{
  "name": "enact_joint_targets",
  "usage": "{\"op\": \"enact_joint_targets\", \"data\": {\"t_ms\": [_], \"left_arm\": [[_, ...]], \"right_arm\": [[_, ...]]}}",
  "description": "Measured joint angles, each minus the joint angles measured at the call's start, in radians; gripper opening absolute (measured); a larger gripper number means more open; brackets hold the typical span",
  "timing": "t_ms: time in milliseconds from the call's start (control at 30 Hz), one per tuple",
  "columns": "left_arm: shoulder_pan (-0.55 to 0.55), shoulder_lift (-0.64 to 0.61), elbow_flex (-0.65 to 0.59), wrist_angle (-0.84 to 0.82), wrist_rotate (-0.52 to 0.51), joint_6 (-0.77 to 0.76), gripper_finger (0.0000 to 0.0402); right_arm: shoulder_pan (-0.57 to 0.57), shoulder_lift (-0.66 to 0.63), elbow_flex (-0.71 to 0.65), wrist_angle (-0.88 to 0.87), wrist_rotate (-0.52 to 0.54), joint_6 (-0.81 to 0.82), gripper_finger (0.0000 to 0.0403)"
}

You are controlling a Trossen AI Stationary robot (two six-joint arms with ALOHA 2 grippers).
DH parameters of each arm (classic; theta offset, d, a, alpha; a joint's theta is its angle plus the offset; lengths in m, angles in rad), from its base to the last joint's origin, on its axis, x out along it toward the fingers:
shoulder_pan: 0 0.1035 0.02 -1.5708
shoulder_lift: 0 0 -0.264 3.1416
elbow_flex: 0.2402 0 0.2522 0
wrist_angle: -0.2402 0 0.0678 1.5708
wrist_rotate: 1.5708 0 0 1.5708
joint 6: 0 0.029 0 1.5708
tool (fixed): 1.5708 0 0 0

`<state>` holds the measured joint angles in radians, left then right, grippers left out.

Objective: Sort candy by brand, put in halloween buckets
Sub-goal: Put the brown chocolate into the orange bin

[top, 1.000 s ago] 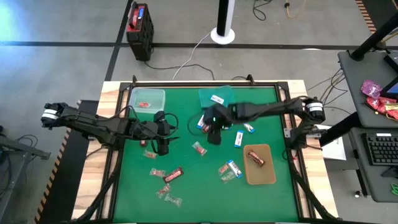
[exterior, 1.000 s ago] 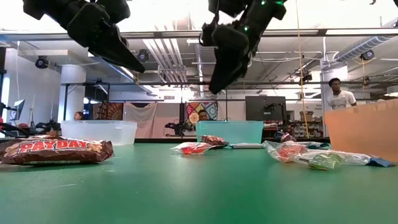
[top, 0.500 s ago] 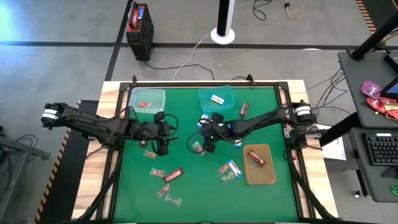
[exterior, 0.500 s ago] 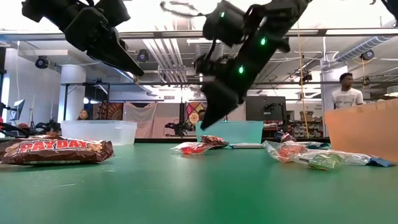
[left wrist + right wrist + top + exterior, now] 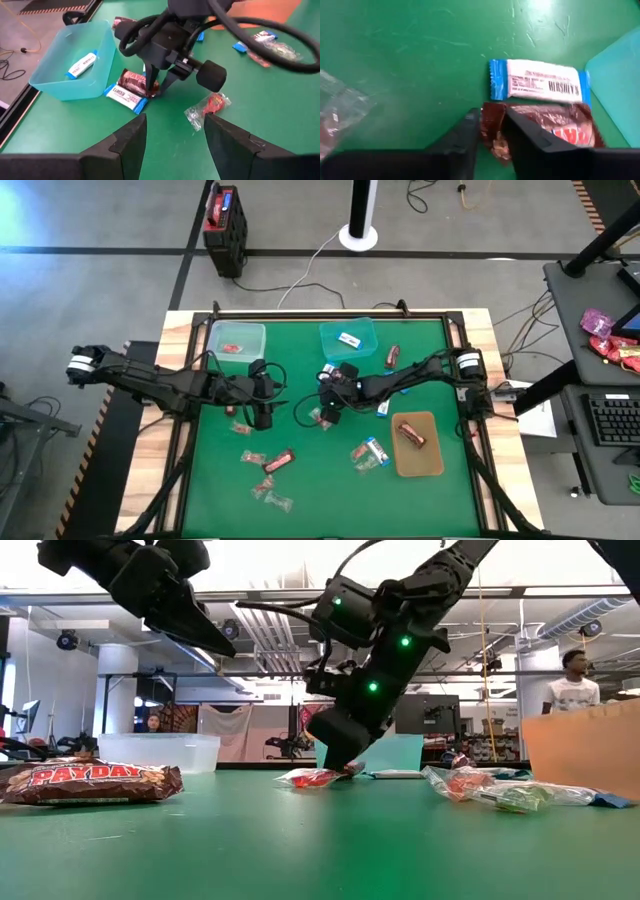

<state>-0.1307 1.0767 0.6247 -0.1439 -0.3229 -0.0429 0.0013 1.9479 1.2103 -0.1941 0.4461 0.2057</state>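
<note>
The right gripper [image 5: 153, 89] was lowered to the green counter [image 5: 320, 470], its 2 fingers [image 5: 530, 142] set on either side of one end of a dark red-brown bar [image 5: 555, 131]; the gap between them was narrow, and the wrapper's end was seen pinched between the tips. Just beyond the fingers lay a white-and-blue packet [image 5: 538, 86], touching the bar along its length, and past both stood the translucent teal bucket [image 5: 70, 62], holding 1 white-and-blue packet [image 5: 83, 65]. To one side of the right fingers, near but apart, a clear twist with a red sweet [image 5: 207, 106] rested on the counter. The left gripper [image 5: 262, 418] was held above the counter, well apart from the right one, its 2 fingers [image 5: 125, 145] part open with nothing between them. The pale mint bucket [image 5: 237, 340] was placed at the far corner of the counter, on the left arm's side, with 1 red item inside. The amber-brown tray [image 5: 417, 444] was placed behind the right fingers, nearer that arm's base, with 1 dark bar [image 5: 412, 433] in it. More candy [image 5: 279, 462] was scattered across the near half of the counter.
</note>
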Motion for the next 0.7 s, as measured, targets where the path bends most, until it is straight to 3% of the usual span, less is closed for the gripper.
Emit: {"op": "enact_joint_targets", "data": {"t_ms": [133,433,567,700], "left_arm": [[0.000,0.002,0.000,0.004,0.000,0.004,0.0182],[0.000,0.002,-0.002,0.003,0.000,0.004,0.0182],[0.000,0.002,-0.007,0.000,0.032,0.004,0.0182],[0.000,0.002,-0.007,0.003,0.058,0.001,0.0182]], "right_arm": [[0.001,-0.011,-0.002,-0.004,0.002,-0.006,0.0017],[0.034,-0.213,0.000,-0.096,-0.100,0.045,0.0009],[0.056,-0.348,0.000,-0.215,-0.254,0.124,0.0009],[0.091,-0.481,0.000,-0.368,-0.532,0.171,0.0009]]}}
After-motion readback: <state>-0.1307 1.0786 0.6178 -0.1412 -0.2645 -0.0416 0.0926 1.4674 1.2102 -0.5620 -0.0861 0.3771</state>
